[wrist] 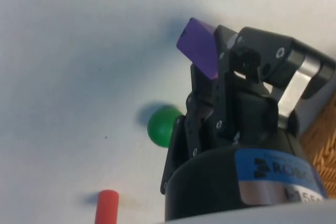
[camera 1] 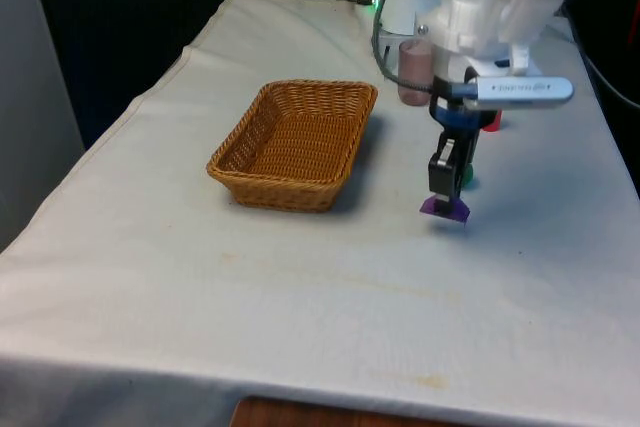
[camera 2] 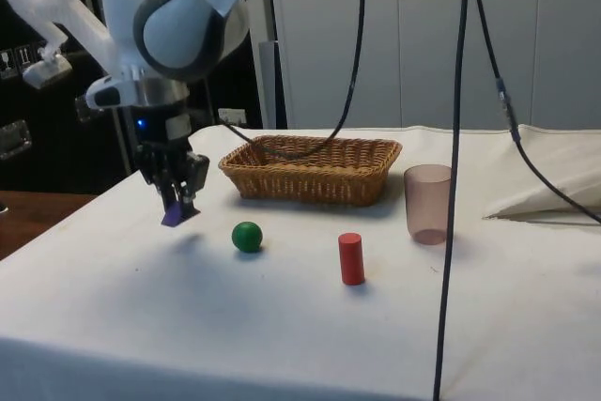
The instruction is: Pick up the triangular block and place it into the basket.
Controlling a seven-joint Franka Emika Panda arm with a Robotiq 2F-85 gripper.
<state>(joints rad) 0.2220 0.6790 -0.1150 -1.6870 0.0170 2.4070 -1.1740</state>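
A purple triangular block (camera 1: 445,208) hangs a little above the cloth, and my gripper (camera 1: 441,199) is shut on it. From the side the purple triangular block (camera 2: 177,213) sits at the tips of my gripper (camera 2: 178,204), clear of the table with its shadow below. In the wrist view the purple triangular block (wrist: 200,47) juts out past the black fingers (wrist: 223,61). The woven basket (camera 1: 258,179) stands on the cloth to the front view's left of my gripper, a short gap away; in the side view the woven basket (camera 2: 310,180) lies behind and beyond it.
A green ball (camera 2: 247,237), a red cylinder (camera 2: 351,258) and a pinkish translucent cup (camera 2: 427,204) stand on the cloth near the gripper. In the front view the cup (camera 1: 414,72) is behind the arm. Cables (camera 2: 460,138) hang over the table.
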